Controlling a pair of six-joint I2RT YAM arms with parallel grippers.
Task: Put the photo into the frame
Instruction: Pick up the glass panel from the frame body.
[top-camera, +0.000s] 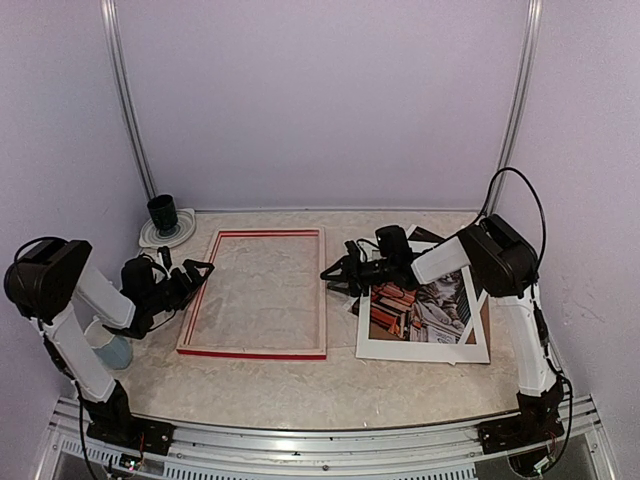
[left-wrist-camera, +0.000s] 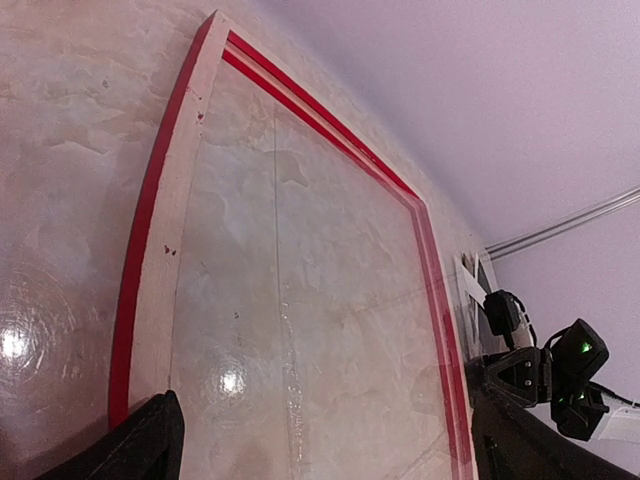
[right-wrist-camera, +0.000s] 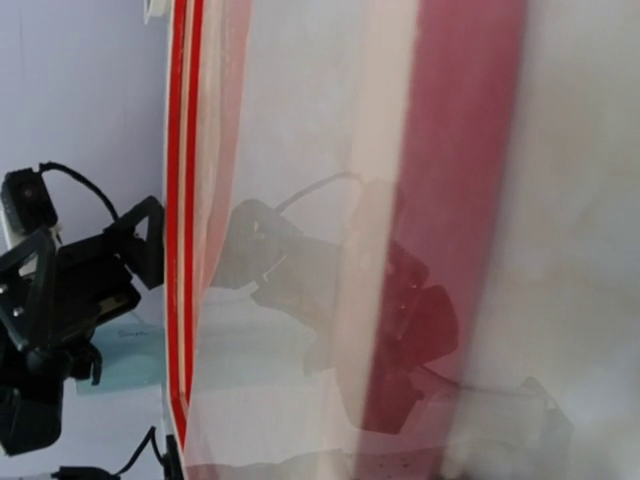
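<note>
The frame (top-camera: 322, 290) lies flat left of centre, back up, with pale wood and red edges; a clear pane fills it. It also shows in the left wrist view (left-wrist-camera: 150, 260). The photo (top-camera: 418, 305), a cat among books, lies to its right under a white mat board (top-camera: 420, 350). My left gripper (top-camera: 196, 276) is open and empty at the frame's left edge; its dark fingertips (left-wrist-camera: 150, 445) straddle the pane. My right gripper (top-camera: 338, 273) is open and empty at the frame's right edge. In the right wrist view my left gripper shows, with its reflection in the pane, beside the red frame edge (right-wrist-camera: 180, 200).
A brown backing board (top-camera: 484, 322) lies under the mat. A dark cup on a white saucer (top-camera: 162, 216) stands at the back left. A pale blue cup (top-camera: 113, 352) sits by the left arm's base. The right gripper shows in the left wrist view (left-wrist-camera: 545, 375).
</note>
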